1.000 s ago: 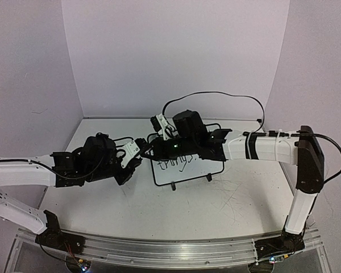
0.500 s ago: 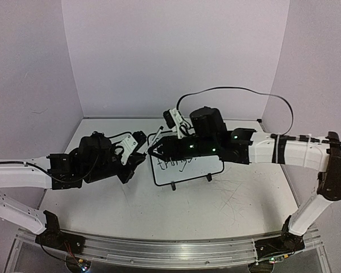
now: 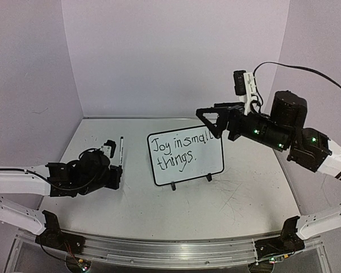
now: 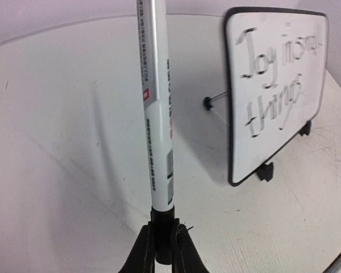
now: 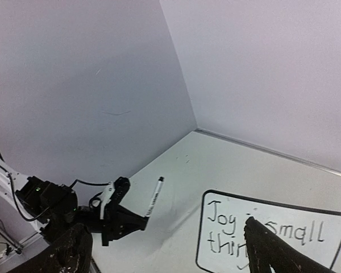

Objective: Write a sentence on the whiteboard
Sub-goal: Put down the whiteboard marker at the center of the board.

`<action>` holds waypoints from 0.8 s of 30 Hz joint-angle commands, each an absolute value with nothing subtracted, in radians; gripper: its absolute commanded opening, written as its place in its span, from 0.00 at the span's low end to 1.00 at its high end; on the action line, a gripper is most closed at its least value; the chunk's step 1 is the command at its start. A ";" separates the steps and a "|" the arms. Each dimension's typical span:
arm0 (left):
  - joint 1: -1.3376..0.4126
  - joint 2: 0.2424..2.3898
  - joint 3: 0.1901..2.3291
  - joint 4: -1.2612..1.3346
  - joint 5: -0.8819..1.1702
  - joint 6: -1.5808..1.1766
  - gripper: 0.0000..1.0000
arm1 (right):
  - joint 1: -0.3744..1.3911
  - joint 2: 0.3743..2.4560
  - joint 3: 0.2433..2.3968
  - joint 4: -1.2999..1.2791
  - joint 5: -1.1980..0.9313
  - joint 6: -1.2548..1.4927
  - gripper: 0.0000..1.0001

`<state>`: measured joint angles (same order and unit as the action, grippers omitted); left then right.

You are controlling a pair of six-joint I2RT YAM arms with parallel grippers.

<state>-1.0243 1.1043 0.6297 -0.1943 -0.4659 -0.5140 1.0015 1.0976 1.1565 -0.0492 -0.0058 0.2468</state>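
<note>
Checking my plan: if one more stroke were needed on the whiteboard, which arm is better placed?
Left. The left gripper is shut on the marker, low beside the whiteboard; the right gripper is open, empty and raised.

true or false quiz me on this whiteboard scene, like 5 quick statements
1. The left gripper is shut on the marker. True.
2. The right gripper is gripping the whiteboard. False: it is open and empty, raised in the air near the board's upper right corner.
3. The sentence is written in two lines, in black. True.
4. The whiteboard lies flat. False: it stands propped up on its feet.
5. The marker's tip is touching the whiteboard. False: the marker is held apart from it, off to the board's left.
</note>
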 commanded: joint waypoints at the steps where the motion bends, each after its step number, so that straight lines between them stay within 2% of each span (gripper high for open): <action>1: -0.968 1.120 0.554 -0.355 -0.490 -0.860 0.00 | 0.996 1.046 1.119 -0.080 0.190 0.146 0.94; 10: -0.913 1.354 0.565 -0.334 -0.445 -0.830 0.00 | 0.996 0.984 1.107 -0.115 0.276 0.104 0.96; 17: -0.910 1.473 0.567 -0.264 -0.388 -0.823 0.04 | 0.997 0.959 1.086 -0.122 0.288 0.112 0.96; 20: -0.910 1.477 0.565 -0.265 -0.383 -0.820 0.13 | 0.996 0.953 1.085 -0.127 0.302 0.110 0.96; 24: -0.910 1.407 0.572 -0.290 -0.389 -0.816 0.35 | 0.996 0.947 1.093 -0.147 0.344 0.097 0.97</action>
